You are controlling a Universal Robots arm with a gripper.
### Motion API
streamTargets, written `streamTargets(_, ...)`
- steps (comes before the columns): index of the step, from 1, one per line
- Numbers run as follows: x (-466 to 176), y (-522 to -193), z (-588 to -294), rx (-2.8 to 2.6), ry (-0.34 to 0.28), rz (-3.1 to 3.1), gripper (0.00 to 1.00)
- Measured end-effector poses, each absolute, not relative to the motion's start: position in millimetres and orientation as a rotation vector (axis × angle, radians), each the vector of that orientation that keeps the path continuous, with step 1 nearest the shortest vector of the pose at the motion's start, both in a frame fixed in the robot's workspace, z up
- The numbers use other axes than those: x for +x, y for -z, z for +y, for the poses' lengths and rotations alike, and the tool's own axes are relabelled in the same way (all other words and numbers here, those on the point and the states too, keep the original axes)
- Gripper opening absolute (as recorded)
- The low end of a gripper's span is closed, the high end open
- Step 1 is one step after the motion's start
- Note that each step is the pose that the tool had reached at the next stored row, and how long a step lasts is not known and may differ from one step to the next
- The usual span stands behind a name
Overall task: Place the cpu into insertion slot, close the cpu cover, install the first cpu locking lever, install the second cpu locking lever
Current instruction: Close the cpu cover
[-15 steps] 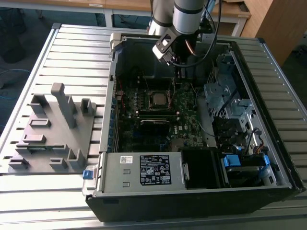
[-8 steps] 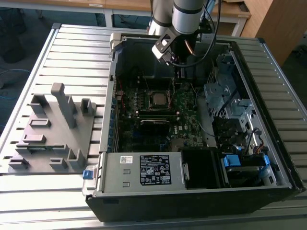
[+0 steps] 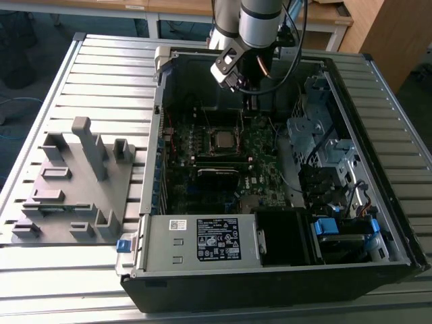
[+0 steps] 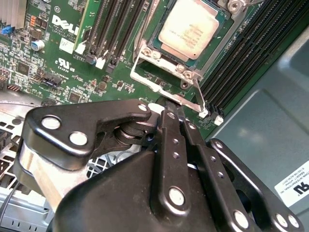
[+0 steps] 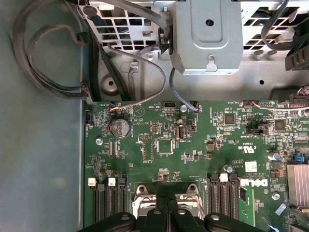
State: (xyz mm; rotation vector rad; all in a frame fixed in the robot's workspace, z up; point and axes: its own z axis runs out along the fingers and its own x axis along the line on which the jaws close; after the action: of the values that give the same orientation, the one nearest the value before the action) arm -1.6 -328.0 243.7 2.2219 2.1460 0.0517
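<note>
The cpu (image 4: pixel 188 28) lies flat in the insertion slot (image 4: pixel 227 36) on the green motherboard; in the exterior view the cpu (image 3: pixel 223 140) sits mid-board under the arm. A silvery frame, the cpu cover (image 4: pixel 159 79), borders the chip, and I cannot tell whether it is fully down. A thin wire lever (image 4: pixel 198 94) runs along its edge. My gripper (image 4: pixel 168 110) is shut, its black fingertips right at that frame's outer edge. Whether they pinch anything is hidden. The gripper (image 5: pixel 169 212) shows between two silvery frame parts, and the gripper (image 3: pixel 248 101) hangs over the board's far side.
Long black memory slots (image 4: pixel 116 29) flank the socket. Grey cables (image 5: pixel 48 63) and a metal bracket (image 5: pixel 207 34) stand past the board's edge. The case holds a power supply (image 3: pixel 202 239) and a drive cage (image 3: pixel 317 131). A grey fixture plate (image 3: pixel 74 182) lies on the exterior view's left.
</note>
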Motion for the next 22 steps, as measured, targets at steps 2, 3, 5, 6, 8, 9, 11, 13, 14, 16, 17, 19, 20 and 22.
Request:
streamTargets(2,-2.0,-243.7,-328.0,2.222,-0.052,2.146,0.10)
streamTargets(3,-4.5,-243.7,-328.0,2.222,-0.052,2.146,0.10)
streamTargets(5,-4.8,-243.7,-328.0,2.222,-0.052,2.146,0.10)
streamTargets(6,-4.8,-243.7,-328.1,2.222,-0.052,2.146,0.10)
streamTargets(8,-4.8,-243.7,-328.0,2.222,-0.052,2.146,0.10)
streamTargets(9,-4.8,-243.6,-328.0,2.222,-0.052,2.146,0.10)
streamTargets(11,-4.8,-243.6,-328.0,2.222,-0.052,2.146,0.10)
streamTargets(13,-5.3,-243.6,-328.0,2.222,-0.052,2.146,0.10)
streamTargets(14,-5.7,-243.6,-328.0,2.222,-0.052,2.146,0.10)
streamTargets(16,-7.7,-243.5,-328.1,2.222,-0.052,2.146,0.10)
streamTargets(17,-8.8,-243.4,-328.0,2.222,-0.052,2.146,0.10)
streamTargets(19,-11.4,-243.2,-328.0,2.221,-0.053,2.146,0.10)
streamTargets(20,-12.9,-243.0,-328.0,2.221,-0.053,2.145,0.10)
streamTargets(22,-16.8,-242.9,-328.0,2.221,-0.055,2.145,0.10)
